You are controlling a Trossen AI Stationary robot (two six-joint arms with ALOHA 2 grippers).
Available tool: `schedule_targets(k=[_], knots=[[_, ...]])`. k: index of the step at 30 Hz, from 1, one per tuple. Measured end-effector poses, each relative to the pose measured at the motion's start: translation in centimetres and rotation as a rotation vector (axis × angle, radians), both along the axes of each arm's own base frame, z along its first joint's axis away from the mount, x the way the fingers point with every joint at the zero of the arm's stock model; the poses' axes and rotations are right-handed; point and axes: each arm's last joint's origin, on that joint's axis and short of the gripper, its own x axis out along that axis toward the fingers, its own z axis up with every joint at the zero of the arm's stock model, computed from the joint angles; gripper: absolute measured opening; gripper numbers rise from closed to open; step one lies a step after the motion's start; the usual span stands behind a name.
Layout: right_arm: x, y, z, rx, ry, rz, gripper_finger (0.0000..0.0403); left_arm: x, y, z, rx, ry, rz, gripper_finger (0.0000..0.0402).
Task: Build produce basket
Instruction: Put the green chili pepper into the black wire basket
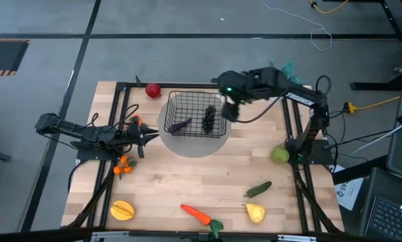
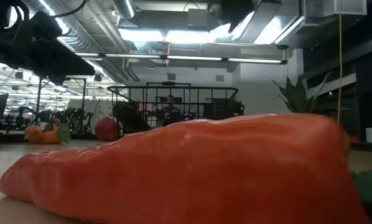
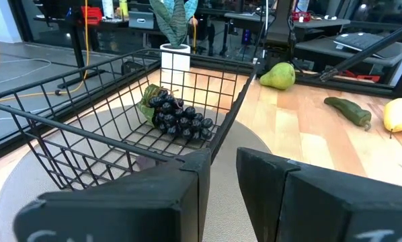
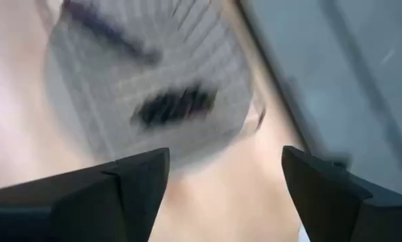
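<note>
The black wire basket point(image 1: 194, 114) stands on a round grey mat point(image 1: 191, 146). A purple eggplant point(image 1: 179, 125) and dark grapes point(image 1: 209, 119) lie on its floor. My right gripper point(image 1: 229, 111) hangs open above the basket's right side, pointing steeply down, with nothing between its fingers point(image 4: 140, 181). My left gripper point(image 1: 154, 136) lies level at the mat's left edge, just short of the basket's near left corner point(image 3: 187, 156). Its fingers point(image 3: 255, 171) stand a narrow gap apart with nothing between them. Other produce lies around the table.
A red apple point(image 1: 152, 90) sits at the far left and small oranges point(image 1: 124, 166) by the left arm. A green pear point(image 1: 279, 154), a green chili pepper point(image 1: 259, 189), a yellow pear point(image 1: 255, 213), a carrot point(image 1: 196, 214) and a yellow-orange fruit point(image 1: 122, 210) lie right and near. A potted plant point(image 1: 292, 70) stands far right.
</note>
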Motion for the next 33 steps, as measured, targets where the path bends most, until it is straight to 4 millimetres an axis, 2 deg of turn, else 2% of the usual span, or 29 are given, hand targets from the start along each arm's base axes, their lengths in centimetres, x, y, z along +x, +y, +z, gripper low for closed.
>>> schedule_targets(k=[1,7,14,20,25,33], knots=[[-0.7,0.3,0.3,0.043,0.028,-0.015,0.0274,0.0,0.0,0.0,0.0,0.0,0.0,0.0064],[-2.4,2.0,1.8,0.166,-0.07,-0.019,0.0274,0.0,0.0,0.0,0.0,-0.001,-0.001,0.0064],[-3.6,4.1,0.5,0.183,-0.006,0.026,0.0274,0.0,0.0,0.0,0.0,0.0,-0.001,0.0064],[-4.6,5.1,-3.4,0.209,0.139,-0.025,0.0274,0.0,0.0,0.0,-0.001,-0.001,-0.001,0.0064],[-5.3,5.9,-7.9,0.216,0.286,-0.16,0.0273,0.0,0.0,0.0,-0.001,-0.001,-0.001,0.0064],[-6.3,9.5,-13.8,0.371,0.471,-0.165,0.0273,0.0,0.0,0.0,-0.001,-0.001,0.0,0.0064]])
